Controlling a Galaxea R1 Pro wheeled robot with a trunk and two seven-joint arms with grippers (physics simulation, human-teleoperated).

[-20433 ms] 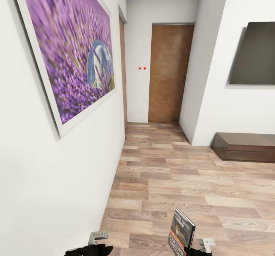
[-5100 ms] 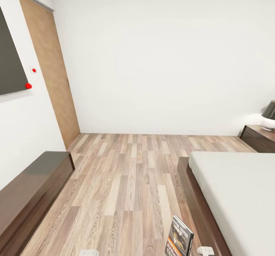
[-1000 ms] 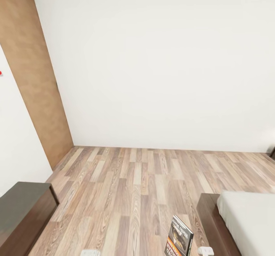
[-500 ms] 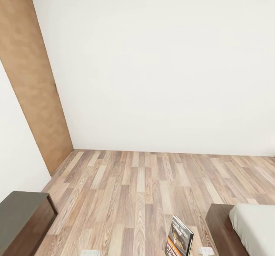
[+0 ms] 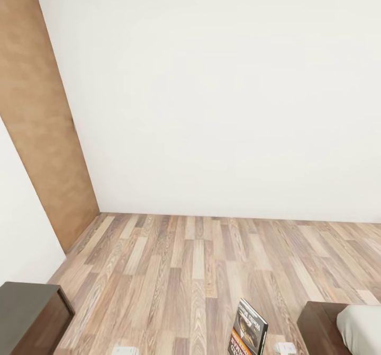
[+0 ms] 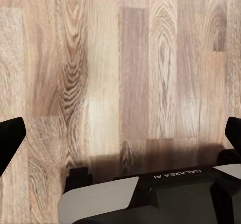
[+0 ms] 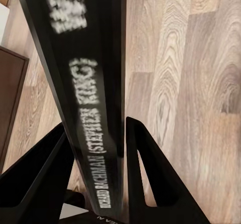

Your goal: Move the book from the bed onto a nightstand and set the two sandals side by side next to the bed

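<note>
Right wrist view has the right hand point(image 7: 98, 148) pinching the book point(image 7: 85, 83) between its two black fingers, spine facing the camera and its long axis running straight out from the grip. Head view shows that thin dark paperback point(image 5: 248, 329), orange-brown picture and white lettering on the cover, carried upright over the plank floor point(image 5: 201, 259), with a corner of the bed point(image 5: 338, 326) just to its right. Left hand point(image 6: 120, 138) is spread wide and empty, so I judge the right arm must do the placing, with no nightstand in sight yet.

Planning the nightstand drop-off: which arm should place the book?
Right. The right gripper is already clamped on the book, held upright. The left gripper is open over bare floor, holding nothing.
</note>
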